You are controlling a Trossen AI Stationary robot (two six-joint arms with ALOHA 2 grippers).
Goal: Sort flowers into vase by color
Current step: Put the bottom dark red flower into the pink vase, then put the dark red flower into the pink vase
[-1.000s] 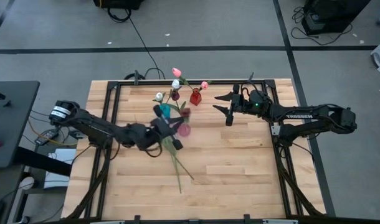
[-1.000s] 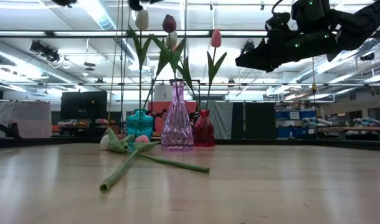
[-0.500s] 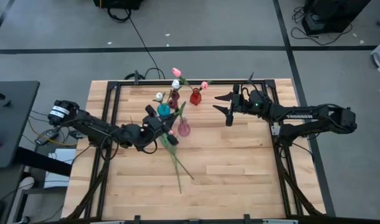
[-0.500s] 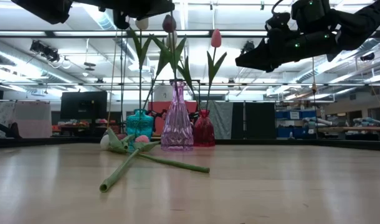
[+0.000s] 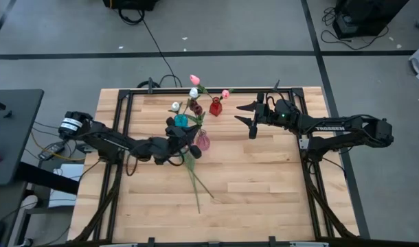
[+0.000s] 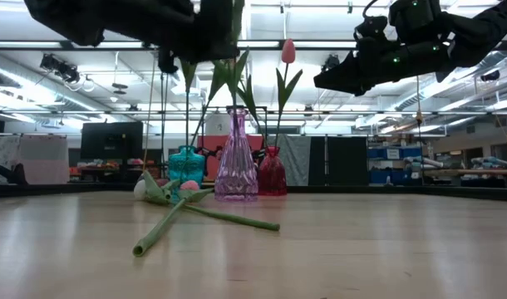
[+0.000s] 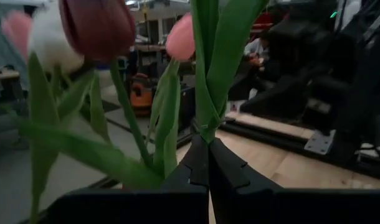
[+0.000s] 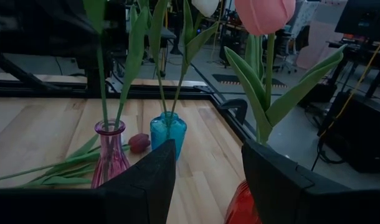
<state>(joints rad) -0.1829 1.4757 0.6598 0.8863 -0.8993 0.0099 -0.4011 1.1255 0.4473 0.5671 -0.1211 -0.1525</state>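
A wooden table (image 5: 264, 178) carries three vases in the far middle. The left gripper (image 5: 183, 133) hangs just above the purple vase (image 5: 203, 142), jaws closed on a green tulip stem (image 7: 205, 93), apparently feeding it in. The right gripper (image 5: 250, 116) waits right of the red vase (image 5: 216, 106), jaws open and empty. Pink, white and dark red tulips stand in vases; more flowers (image 6: 180, 214) lie loose beside them

Left gripper (image 5: 189, 135): has come down over the pink vase (image 5: 203, 142), level with the tulip heads.
Low view: dark left arm (image 6: 120, 21) now hides the white and dark red buds.
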